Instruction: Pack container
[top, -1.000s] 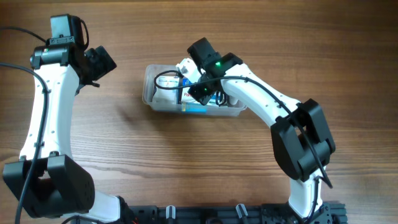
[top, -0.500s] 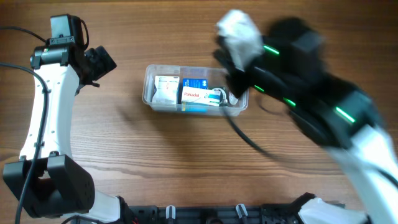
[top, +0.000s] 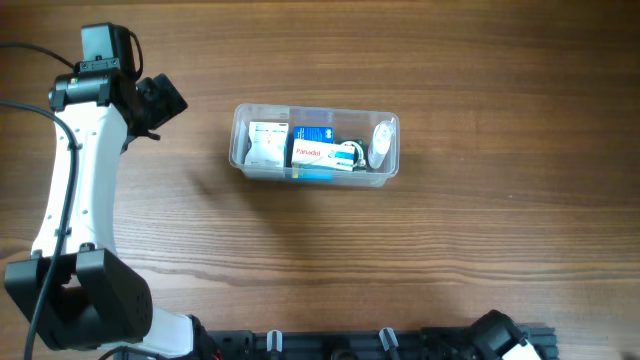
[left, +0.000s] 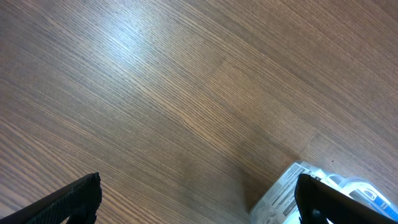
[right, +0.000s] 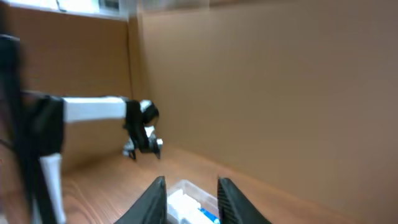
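The clear plastic container (top: 316, 146) sits on the wooden table at centre. It holds a white packet at its left, a blue and white Panadol box (top: 315, 147) in the middle, and a small clear bottle (top: 381, 143) at its right end. My left gripper (top: 160, 103) hovers left of the container, open and empty; in the left wrist view (left: 199, 199) its fingers frame bare wood and a corner of the container (left: 292, 193). My right gripper (right: 191, 193) is open and empty, pulled far back, with the container (right: 189, 202) seen between its fingers. The right arm is out of the overhead view.
The left arm (top: 75, 180) runs down the table's left side. A black rail (top: 350, 345) lies along the front edge. In the right wrist view a brown wall stands behind the table and the left arm (right: 93, 112) shows at left.
The right arm has lifted out of the container and swung back out of the overhead view, leaving the small bottle at the container's right end. The left arm has not moved.
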